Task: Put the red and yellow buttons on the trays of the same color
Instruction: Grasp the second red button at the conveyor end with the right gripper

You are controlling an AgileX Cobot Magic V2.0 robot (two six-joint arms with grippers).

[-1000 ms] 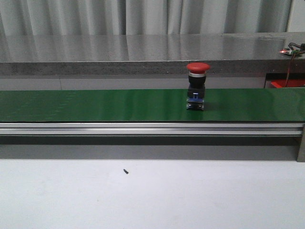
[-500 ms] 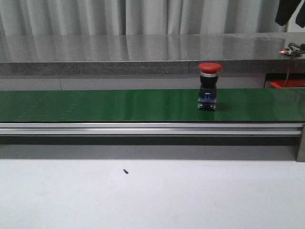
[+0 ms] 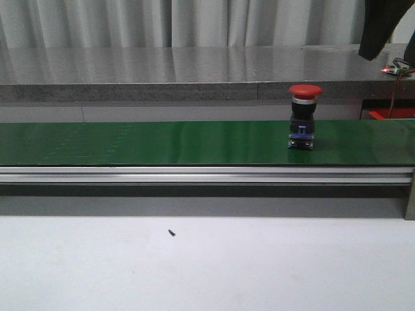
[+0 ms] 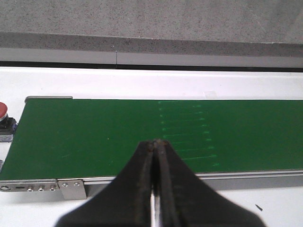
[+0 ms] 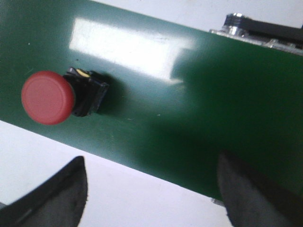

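A red button with a black body and blue base stands upright on the green conveyor belt, right of centre. In the right wrist view the red button lies ahead of and to one side of my open right gripper, which holds nothing. Part of my right arm shows dark at the front view's top right. My left gripper is shut and empty above the belt's near edge, with the red button at the frame's edge. A red tray-like edge shows at far right. The yellow button is out of view.
An aluminium rail runs along the belt's front. Behind the belt is a grey stone ledge with curtains beyond. White table lies in front, with a small dark speck. Wires and a small lit board sit at back right.
The red button has travelled to the right along the belt. My right arm has moved leftward into the front view's top right corner.
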